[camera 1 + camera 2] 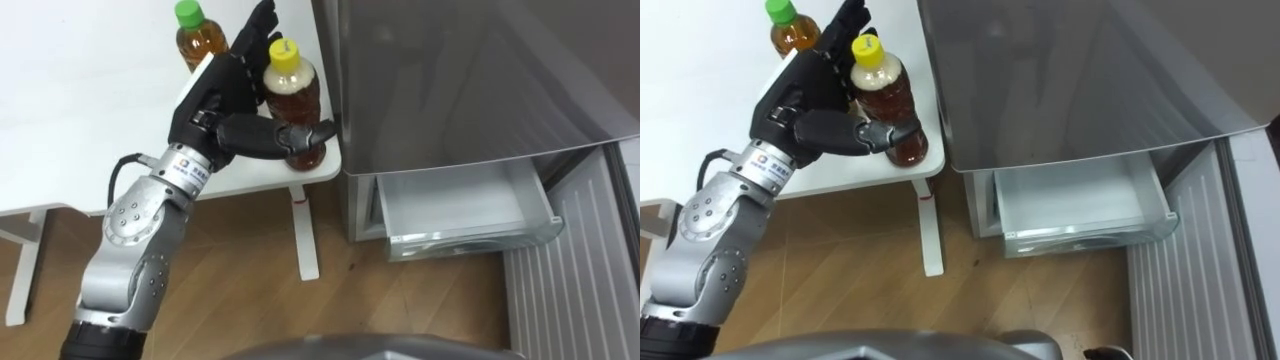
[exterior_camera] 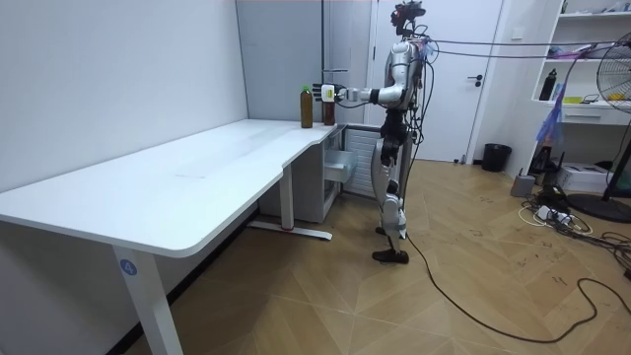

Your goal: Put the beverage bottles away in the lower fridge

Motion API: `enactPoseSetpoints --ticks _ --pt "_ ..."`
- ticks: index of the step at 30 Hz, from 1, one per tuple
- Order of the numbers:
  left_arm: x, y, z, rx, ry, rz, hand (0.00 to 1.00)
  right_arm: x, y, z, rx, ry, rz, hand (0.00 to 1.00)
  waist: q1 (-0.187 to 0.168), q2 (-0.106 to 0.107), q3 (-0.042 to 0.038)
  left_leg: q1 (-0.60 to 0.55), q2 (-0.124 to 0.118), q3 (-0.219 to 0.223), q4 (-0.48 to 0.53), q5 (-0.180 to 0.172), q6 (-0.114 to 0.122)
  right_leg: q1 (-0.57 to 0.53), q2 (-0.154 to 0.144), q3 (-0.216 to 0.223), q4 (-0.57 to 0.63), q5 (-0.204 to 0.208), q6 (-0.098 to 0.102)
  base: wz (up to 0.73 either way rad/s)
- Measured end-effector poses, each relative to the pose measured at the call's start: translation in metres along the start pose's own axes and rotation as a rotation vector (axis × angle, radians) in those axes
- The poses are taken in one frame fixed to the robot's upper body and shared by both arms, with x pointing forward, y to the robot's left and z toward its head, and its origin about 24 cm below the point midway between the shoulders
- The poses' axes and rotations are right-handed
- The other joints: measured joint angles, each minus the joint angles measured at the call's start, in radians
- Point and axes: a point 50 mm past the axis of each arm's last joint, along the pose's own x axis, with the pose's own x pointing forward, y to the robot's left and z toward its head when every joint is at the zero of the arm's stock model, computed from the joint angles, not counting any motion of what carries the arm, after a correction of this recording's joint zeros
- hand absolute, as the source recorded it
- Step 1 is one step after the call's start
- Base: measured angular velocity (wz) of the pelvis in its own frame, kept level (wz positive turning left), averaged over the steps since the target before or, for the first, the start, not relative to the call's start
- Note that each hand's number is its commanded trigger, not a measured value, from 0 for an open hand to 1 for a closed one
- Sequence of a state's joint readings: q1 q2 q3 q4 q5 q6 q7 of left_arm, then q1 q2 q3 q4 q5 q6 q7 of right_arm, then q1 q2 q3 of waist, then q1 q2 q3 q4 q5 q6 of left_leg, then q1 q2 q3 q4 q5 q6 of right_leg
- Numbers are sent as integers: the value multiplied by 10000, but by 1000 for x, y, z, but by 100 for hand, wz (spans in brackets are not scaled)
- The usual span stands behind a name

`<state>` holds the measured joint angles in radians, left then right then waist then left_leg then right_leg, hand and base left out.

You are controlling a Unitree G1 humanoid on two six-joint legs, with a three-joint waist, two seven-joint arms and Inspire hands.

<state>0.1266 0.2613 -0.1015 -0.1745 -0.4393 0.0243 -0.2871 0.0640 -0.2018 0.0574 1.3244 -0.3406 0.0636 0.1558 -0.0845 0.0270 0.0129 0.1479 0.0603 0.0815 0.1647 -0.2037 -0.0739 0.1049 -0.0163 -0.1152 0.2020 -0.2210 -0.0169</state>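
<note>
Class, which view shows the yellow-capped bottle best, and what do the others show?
Right eye view: the bottle is close, cap to base, the robot hand around it. Left eye view shows much the same. Room view shows it tiny at the table's far corner.

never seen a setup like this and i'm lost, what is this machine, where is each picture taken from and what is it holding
This is a humanoid robot: it stands on two legs and has two arms with fingered hands. Two pictures come from the twin cameras in its head, looking down at its work, so they show one scene from slightly different spots. The third comes from a camera standing in the room. It shows the robot at the end of a long white table, next to a grey fridge. Two drink bottles stand on the table's corner. The left hand grips the yellow-capped bottle, thumb across its front, fingers behind it. The green-capped bottle stands just behind. The fridge's lower drawer is pulled open.
</note>
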Motion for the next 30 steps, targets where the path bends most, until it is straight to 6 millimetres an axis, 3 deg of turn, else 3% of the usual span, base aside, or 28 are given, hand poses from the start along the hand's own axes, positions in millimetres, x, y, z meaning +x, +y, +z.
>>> enactPoseSetpoints --ticks 15,22,30 --pt "0 -1 -1 218 98 -29 100 0 0 1 -108 -62 59 0 -21 5 -2 -29 -1 3 1 0 0 -9 -1 -11 -21 0 1 0" --pt "0 -6 -17 791 1064 -292 100 0 -1 2 -137 -88 53 0 -25 10 -6 -66 -2 2 4 0 0 -42 0 -14 -25 0 0 0" --pt "0 -5 -17 830 1062 -293 100 0 -1 4 -150 -162 55 0 -23 -11 1 -124 -1 1 5 0 0 -99 1 -16 -21 0 0 0"
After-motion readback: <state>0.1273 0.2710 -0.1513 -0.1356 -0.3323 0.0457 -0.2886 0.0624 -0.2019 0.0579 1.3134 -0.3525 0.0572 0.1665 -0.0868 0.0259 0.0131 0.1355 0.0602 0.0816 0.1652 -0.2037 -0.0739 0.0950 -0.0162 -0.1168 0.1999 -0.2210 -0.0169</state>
